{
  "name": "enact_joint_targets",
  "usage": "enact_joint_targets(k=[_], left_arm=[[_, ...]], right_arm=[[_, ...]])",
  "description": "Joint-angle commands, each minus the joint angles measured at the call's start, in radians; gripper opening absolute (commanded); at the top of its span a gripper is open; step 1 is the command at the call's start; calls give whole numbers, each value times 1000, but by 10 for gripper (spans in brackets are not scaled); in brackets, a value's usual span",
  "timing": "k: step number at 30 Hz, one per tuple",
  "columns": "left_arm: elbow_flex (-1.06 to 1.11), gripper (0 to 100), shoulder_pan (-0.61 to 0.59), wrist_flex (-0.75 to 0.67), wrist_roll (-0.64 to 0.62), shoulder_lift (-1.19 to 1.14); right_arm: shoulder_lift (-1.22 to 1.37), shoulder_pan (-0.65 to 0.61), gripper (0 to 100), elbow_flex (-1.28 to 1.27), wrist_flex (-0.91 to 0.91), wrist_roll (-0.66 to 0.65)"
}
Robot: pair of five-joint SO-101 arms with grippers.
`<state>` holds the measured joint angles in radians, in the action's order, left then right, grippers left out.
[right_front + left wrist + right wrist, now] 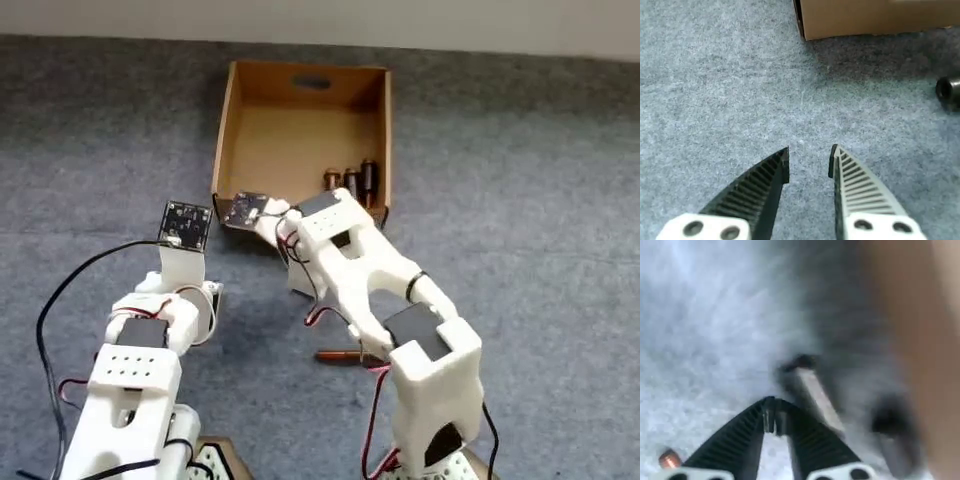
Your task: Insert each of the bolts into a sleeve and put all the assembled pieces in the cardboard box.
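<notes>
The cardboard box [228,130] stands at the far middle of the carpet, with several dark and copper pieces [352,180] in its near right corner. A copper bolt [338,355] lies on the carpet beside the right arm [370,280]. That arm stretches to the box's near wall. My right gripper [772,410] hangs low over the carpet, fingertips together, with a dark-ended sleeve [807,382] lying just beyond them and the bolt [670,458] behind. My left gripper [809,159] is open over bare carpet. A dark sleeve [949,92] lies off to its side.
The box's near corner [865,20] rises a short way ahead of the left gripper, and its wall [925,340] stands close beside the right gripper. Another dark object [890,415] lies near that wall. Grey carpet spreads left and right of the box.
</notes>
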<state>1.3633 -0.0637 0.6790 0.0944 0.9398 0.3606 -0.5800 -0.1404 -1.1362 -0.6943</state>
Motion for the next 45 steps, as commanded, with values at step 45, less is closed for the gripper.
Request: enact_joint_targets(k=[45], left_arm=[[-8, 147, -5, -21, -3, 5]], right_arm=[[-4, -12, 256, 18, 25, 120]])
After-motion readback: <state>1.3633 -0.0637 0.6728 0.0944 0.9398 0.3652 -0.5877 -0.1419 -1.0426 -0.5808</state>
